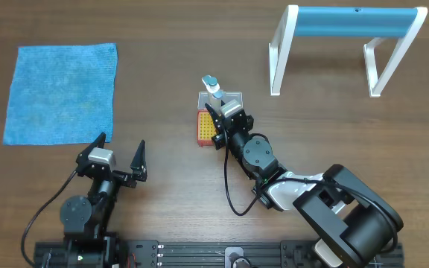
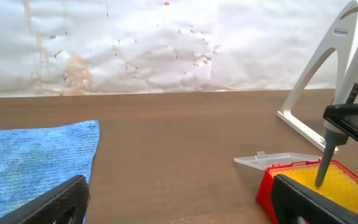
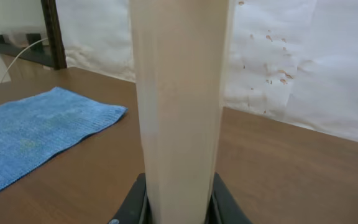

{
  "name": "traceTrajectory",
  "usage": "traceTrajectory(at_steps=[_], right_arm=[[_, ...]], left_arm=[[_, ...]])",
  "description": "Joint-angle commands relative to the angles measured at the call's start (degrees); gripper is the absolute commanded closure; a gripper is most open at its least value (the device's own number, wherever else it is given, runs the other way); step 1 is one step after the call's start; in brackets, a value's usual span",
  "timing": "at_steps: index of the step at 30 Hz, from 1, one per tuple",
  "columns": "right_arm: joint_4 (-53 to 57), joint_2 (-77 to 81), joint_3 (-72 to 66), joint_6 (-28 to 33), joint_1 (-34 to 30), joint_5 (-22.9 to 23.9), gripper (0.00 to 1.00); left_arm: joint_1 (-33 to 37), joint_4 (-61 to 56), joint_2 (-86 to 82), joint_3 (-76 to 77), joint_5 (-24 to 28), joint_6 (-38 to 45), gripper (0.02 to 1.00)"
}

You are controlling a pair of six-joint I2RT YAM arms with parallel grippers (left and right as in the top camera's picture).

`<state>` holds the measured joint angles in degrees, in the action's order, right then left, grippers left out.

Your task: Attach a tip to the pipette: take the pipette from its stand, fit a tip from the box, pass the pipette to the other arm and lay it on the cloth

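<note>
From above, a brown wooden table (image 1: 170, 45) carries a blue cloth (image 1: 62, 93) just beyond the left pincer (image 1: 120, 143), whose fingers are spread wide with nothing between them. The right pincer (image 1: 226, 119) pinches the pipette (image 1: 212, 83) upright over the red tip box (image 1: 203, 128), with the white-and-blue stand (image 1: 348, 22) well beyond it on its right. In the left wrist view the pipette's grey shaft (image 2: 326, 155) meets the box's yellow rack (image 2: 347, 183), a clear lid (image 2: 278, 160) lying open beside it, and in the right wrist view the pale pipette body sits clamped between the black fingers (image 3: 135, 199), the cloth on the table beyond.
</note>
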<state>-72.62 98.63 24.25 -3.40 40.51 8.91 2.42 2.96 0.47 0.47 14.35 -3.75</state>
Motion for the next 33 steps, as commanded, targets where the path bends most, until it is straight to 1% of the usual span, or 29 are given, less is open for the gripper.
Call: traceTrajectory(at_steps=[1, 4, 10, 14, 22, 28, 33], right_arm=[[3.39, 3.96, -1.90, -2.16, 0.00, 1.20, 0.930], [3.39, 3.96, -2.89, -3.26, -0.20, 1.20, 0.928], [3.15, 3.96, -2.97, -3.23, -0.20, 1.16, 0.928], [-0.83, 2.99, -2.97, -2.21, -0.20, 1.16, 0.928], [-2.93, -2.80, -2.97, -1.64, -0.20, 1.18, 0.925], [-7.19, -6.16, -2.97, 0.74, -0.20, 1.16, 0.930], [-10.82, -7.80, -2.97, 0.72, -0.20, 1.11, 0.930]], left_arm=[[-0.24, 0.28, -0.26, -0.15, -0.66, -0.46, 0.077], [-0.24, 0.28, -0.26, -0.15, -0.66, -0.46, 0.077], [-0.24, 0.28, -0.26, -0.15, -0.66, -0.48, 0.077], [-0.24, 0.28, -0.26, -0.15, -0.66, -0.48, 0.077], [-0.24, 0.28, -0.26, -0.15, -0.66, -0.46, 0.077], [-0.24, 0.28, -0.26, -0.15, -0.66, -0.46, 0.080], [-0.24, 0.28, -0.26, -0.15, -0.66, -0.46, 0.077]])
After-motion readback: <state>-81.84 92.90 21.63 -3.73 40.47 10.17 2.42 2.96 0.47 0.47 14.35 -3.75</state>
